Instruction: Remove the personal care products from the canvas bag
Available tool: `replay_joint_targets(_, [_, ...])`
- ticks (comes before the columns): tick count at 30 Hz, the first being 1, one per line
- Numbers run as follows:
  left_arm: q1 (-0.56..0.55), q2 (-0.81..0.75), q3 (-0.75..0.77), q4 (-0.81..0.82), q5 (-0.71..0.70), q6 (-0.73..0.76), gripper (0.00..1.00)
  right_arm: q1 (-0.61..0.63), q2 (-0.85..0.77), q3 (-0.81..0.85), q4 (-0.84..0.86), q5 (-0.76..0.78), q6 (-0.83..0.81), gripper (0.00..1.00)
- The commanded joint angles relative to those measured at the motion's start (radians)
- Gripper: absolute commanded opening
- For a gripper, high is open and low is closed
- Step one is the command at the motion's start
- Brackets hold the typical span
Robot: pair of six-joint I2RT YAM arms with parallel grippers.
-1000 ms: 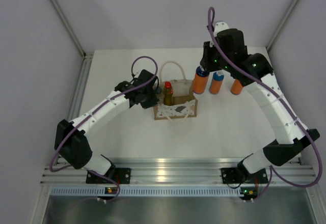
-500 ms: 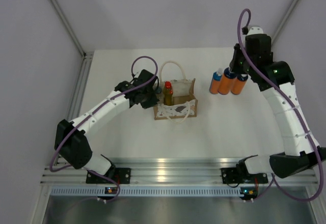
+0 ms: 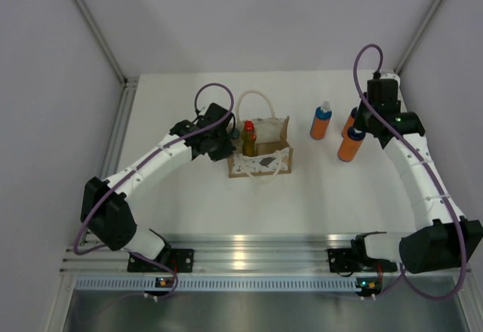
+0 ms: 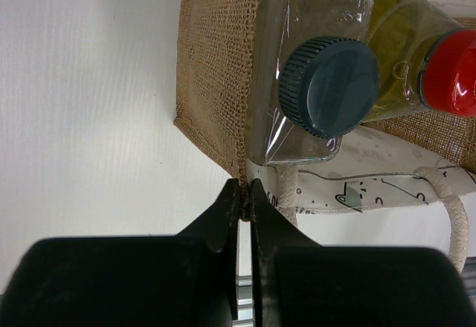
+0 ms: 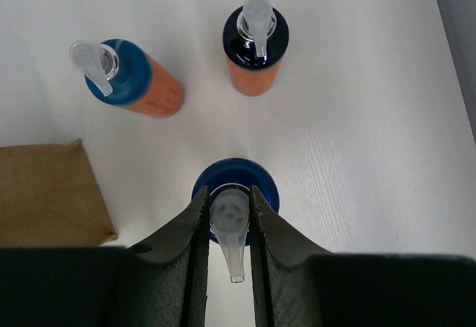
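Observation:
The canvas bag [image 3: 266,160] stands mid-table with a yellow, red-capped bottle [image 3: 248,139] and a clear, dark-grey-capped bottle [image 4: 327,85] upright inside. My left gripper [image 3: 226,149] is shut on the bag's left corner edge [image 4: 243,165]. My right gripper [image 5: 230,206] is shut on the clear pump head of an orange bottle with a blue cap [image 3: 349,149], right of the bag. I cannot tell if this bottle rests on the table. Two more orange bottles stand beyond it, one [image 3: 321,124] free and one [image 3: 350,120] partly hidden by my right arm.
In the right wrist view the two standing orange bottles [image 5: 134,85] [image 5: 255,44] are ahead of the held one, and a bag corner [image 5: 44,193] lies to the left. One cream rope handle loops behind the bag, the other hangs over its front. Grey walls enclose the table.
My right arm has carried the orange bottle rightward from beside the bag and lowered it nearer than the other two orange bottles. The left arm and the bag have not moved.

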Motion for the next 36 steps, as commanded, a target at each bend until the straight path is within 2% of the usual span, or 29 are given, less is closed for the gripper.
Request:
replay_joint_targets(1, [-0.001, -0.026, -0.005, -0.018, 0.022, 0.007, 0.00, -0.026, -0.033, -0.019, 0.237, -0.002, 0.021, 0.00])
replay_joint_targets(11, [-0.001, -0.043, -0.023, -0.016, 0.018, 0.006, 0.00, -0.054, 0.068, -0.060, 0.352, -0.040, -0.008, 0.00])
replay_joint_targets(21, [-0.001, -0.044, -0.034, -0.016, 0.019, 0.006, 0.00, -0.055, 0.223, 0.011, 0.358, -0.068, -0.027, 0.00])
replay_joint_targets(30, [-0.001, -0.046, -0.029, -0.018, 0.019, 0.006, 0.00, -0.057, 0.275, 0.036, 0.356, -0.075, -0.031, 0.01])
replay_joint_targets(31, [-0.001, -0.043, -0.029, -0.018, 0.018, 0.007, 0.00, -0.057, 0.277, 0.037, 0.356, -0.080, -0.031, 0.04])
replay_joint_targets(32, [-0.002, -0.044, -0.028, -0.018, 0.018, 0.007, 0.00, -0.055, 0.281, 0.039, 0.353, -0.080, -0.031, 0.16])
replay_joint_targets(34, [-0.001, -0.041, -0.025, -0.016, 0.019, 0.009, 0.00, -0.057, 0.277, 0.037, 0.353, -0.085, -0.033, 0.32])
replay_joint_targets(35, [-0.002, -0.038, -0.024, -0.016, 0.018, 0.009, 0.00, -0.057, 0.272, 0.039, 0.353, -0.089, -0.033, 0.44])
replay_joint_targets(36, [-0.001, -0.039, -0.023, -0.016, 0.019, 0.009, 0.00, -0.057, 0.263, 0.037, 0.353, -0.103, -0.033, 0.49])
